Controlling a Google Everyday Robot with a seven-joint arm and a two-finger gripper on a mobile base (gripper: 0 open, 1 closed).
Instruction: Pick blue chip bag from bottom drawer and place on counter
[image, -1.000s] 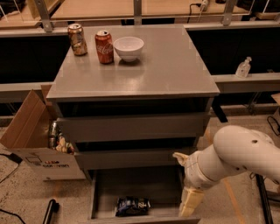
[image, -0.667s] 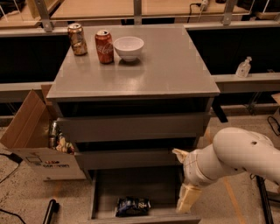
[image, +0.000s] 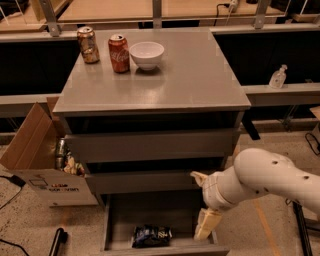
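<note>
The blue chip bag (image: 151, 236) lies flat near the front of the bottom drawer (image: 114, 220), which is pulled out. My gripper (image: 197, 205) hangs over the drawer's right side, to the right of the bag and apart from it. It is open and empty, with one cream finger (image: 199, 177) up by the middle drawer's front and the other (image: 206, 224) down inside the drawer. The grey counter (image: 185, 75) tops the cabinet.
On the counter's back left stand a brown can (image: 88, 44), a red cola can (image: 119, 53) and a white bowl (image: 146, 54). An open cardboard box (image: 37, 160) of items sits on the floor left of the cabinet. A clear bottle (image: 278, 77) stands on the right ledge.
My gripper has shifted a little to the left, over the drawer's right side. The bag and the drawer have not moved.
</note>
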